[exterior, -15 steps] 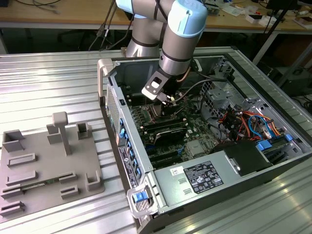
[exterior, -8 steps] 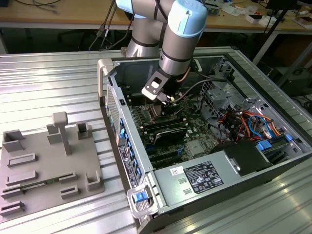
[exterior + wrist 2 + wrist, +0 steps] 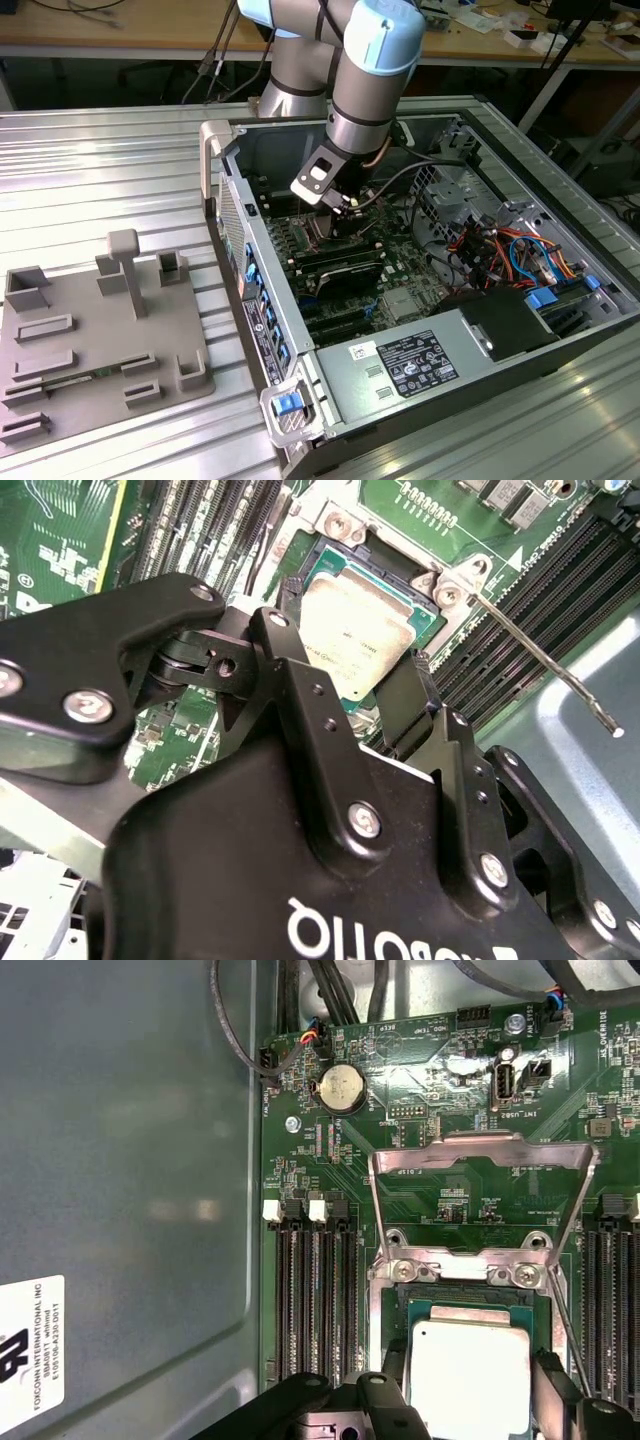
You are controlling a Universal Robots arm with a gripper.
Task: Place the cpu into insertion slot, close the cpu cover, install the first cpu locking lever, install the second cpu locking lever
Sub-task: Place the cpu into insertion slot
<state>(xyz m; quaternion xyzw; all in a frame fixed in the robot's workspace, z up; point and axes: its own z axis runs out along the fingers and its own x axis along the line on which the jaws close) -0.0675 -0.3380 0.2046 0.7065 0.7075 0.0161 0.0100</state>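
Observation:
The cpu [image 3: 470, 1375] lies flat in the insertion slot [image 3: 470, 1272] on the green motherboard, its silvery top facing up. My gripper [image 3: 470, 1400] straddles it, one black finger [image 3: 388, 1388] against each of two opposite edges, so it is shut on the cpu. In the second wrist view the cpu [image 3: 355, 630] sits between the same fingers [image 3: 410, 695], inside the silver socket rim [image 3: 340, 525]. The cpu cover [image 3: 480, 1150] stands swung open behind the slot, a thin silver frame with a hollow centre. A thin locking lever [image 3: 545, 660] sticks out, unlatched. In the exterior view the gripper [image 3: 335, 222] reaches down into the open computer case.
Long black memory slots [image 3: 315, 1300] flank the socket on both sides. Cables [image 3: 480, 245] and a power supply [image 3: 420, 365] fill the case toward the exterior view's right. A grey fixture tray [image 3: 100, 330] lies on the metal table at the exterior view's left.

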